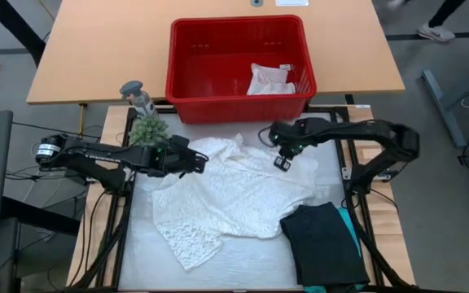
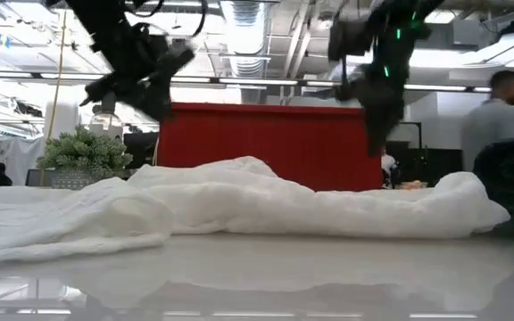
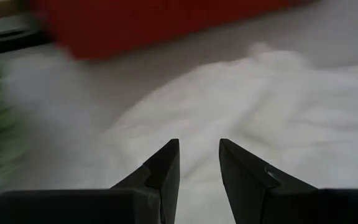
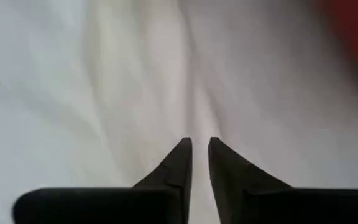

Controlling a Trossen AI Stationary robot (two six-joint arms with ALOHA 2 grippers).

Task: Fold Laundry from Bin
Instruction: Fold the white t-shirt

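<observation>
hovering my right gripper (image 1: 283, 163) with fingers slightly parted and empty, i judge i should pinch the white lacy top's (image 1: 226, 191) edge just below, matching my left gripper (image 1: 198, 160), also parted and empty.

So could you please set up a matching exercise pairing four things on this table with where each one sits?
Things:
1. small white cloth
2. large white lacy top
3. folded black garment
4. small green potted plant

Places:
A. spread across the middle of the table
B. inside the rectangular red plastic basket
C. beside the basket's left corner
D. at the table's front right

Pairs: 1-B, 2-A, 3-D, 4-C
</observation>
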